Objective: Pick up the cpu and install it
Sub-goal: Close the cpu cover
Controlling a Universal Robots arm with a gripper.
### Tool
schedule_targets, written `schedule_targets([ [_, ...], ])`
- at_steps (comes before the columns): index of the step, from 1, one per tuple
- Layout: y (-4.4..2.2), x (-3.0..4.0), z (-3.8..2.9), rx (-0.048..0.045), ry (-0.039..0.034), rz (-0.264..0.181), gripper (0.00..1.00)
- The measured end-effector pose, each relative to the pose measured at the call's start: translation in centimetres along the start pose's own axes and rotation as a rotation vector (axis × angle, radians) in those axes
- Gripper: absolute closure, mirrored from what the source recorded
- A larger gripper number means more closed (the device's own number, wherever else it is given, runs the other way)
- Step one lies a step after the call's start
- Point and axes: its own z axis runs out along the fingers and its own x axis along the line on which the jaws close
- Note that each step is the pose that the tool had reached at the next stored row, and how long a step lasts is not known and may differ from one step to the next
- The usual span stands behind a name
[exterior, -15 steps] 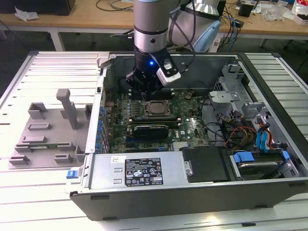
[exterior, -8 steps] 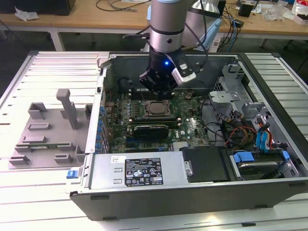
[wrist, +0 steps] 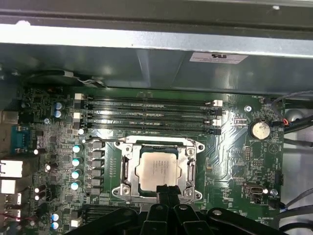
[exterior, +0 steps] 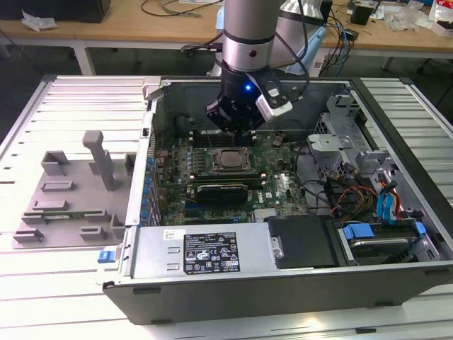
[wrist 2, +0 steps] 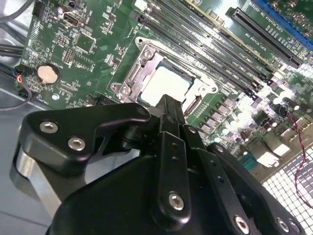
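The cpu (wrist: 157, 169) lies flat, silver top up, inside its socket frame (wrist: 128, 169) on the green motherboard (exterior: 283, 184). The board sits in an open computer case (exterior: 283, 283) on a pale slatted table (exterior: 56, 283). In the exterior view a grey fixture tray (exterior: 64, 205) lies at nine o'clock of the case, and a wooden second table (exterior: 141, 28) at twelve o'clock. My jaws are pressed together, pinching nothing, just above the cpu, which sits at six o'clock of them in that view.
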Motion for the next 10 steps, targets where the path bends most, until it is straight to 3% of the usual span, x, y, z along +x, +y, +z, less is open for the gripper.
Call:
schedule_targets([
  [10, 0.0, 0.0, -0.01, 0.0001, 0.0002, -0.006, 0.89],
])
